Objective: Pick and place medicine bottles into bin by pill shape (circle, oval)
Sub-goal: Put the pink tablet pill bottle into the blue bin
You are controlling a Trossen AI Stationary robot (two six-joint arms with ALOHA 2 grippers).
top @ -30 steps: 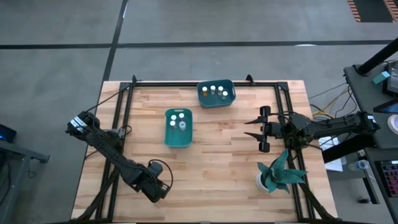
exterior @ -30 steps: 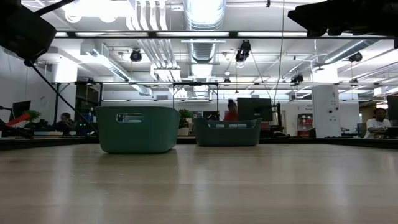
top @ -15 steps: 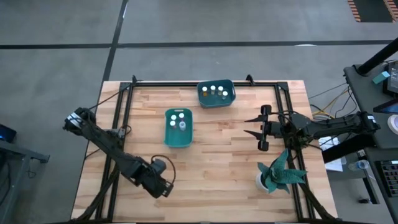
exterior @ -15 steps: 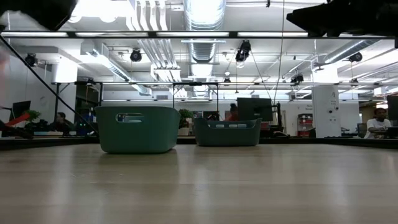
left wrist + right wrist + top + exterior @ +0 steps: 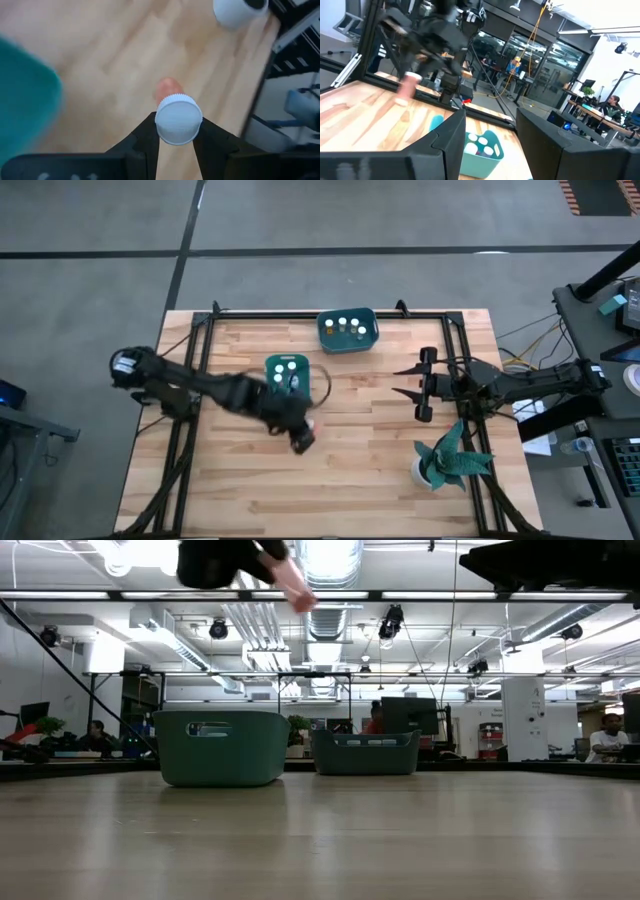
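My left gripper (image 5: 302,437) hangs in the air just near-right of the nearer teal bin (image 5: 287,385), shut on a medicine bottle (image 5: 178,119) with a white cap and a pinkish-orange body. The low view shows it high above the table (image 5: 298,590). Several white-capped bottles stand in that bin, and several more in the far bin (image 5: 348,330). My right gripper (image 5: 405,385) waits open above the table's right side, pointing left, with nothing between its fingers. My left gripper pinches the bottle at its white cap end (image 5: 176,131) between the two fingers (image 5: 148,136). The fingers slant down and lie along the bottle, so its pinkish body (image 5: 167,89) sticks out past the fingertips. The bottle is lifted clear of the table.
A teal-leaved plant in a white pot (image 5: 447,460) stands at the near right. A black frame (image 5: 300,313) runs along the table's far edge and down both sides. The bare wooden top (image 5: 350,480) spreads across the near half.
My left gripper has swung from the table's near-left area toward the right and far edge, up to the nearer bin. It has risen high above the table and rolled at the wrist, carrying the bottle with it.
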